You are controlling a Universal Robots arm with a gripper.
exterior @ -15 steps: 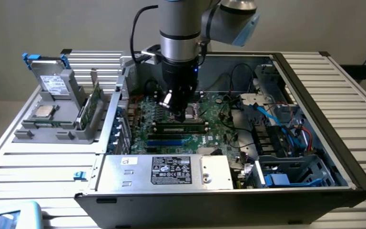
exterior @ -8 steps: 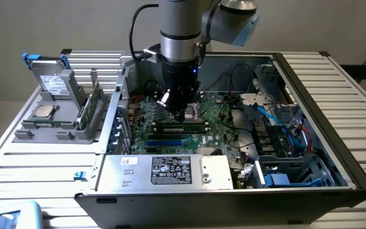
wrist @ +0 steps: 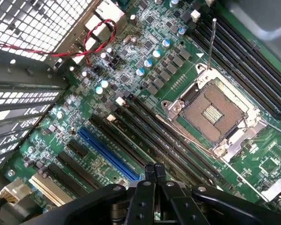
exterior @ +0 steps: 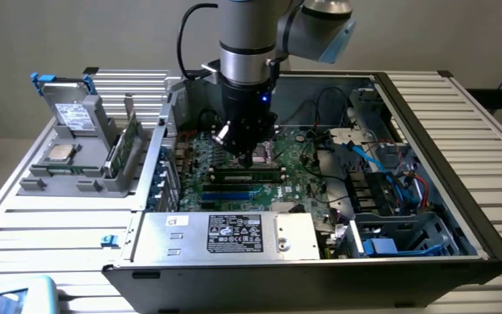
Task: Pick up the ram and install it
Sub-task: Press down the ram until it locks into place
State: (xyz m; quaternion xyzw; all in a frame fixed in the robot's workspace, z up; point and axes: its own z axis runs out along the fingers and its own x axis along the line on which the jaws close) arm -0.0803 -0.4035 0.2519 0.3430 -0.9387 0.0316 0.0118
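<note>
Open computer case [exterior: 460, 216] lying on its side on a slatted worktop [exterior: 50, 222], so that the motherboard [exterior: 299, 147] faces upward and can be reached from above. A power supply box [exterior: 225, 234] occupies the case's near edge; drive bays and cables fill the side toward the exterior view's right. Outside the case, near the worktop's far corner on the exterior view's left, a grey rack [exterior: 76, 176] holds spare parts upright for easy grasping. The arm [exterior: 246, 39] descends vertically into the case, wrist straight down. The gripper [exterior: 253, 156] has its fingers pressed together, empty, poised just above the ram [exterior: 249, 174], which lies seated in a slot mid-board. Beside it the processor socket [wrist: 214, 111] stands open and bare.
</note>
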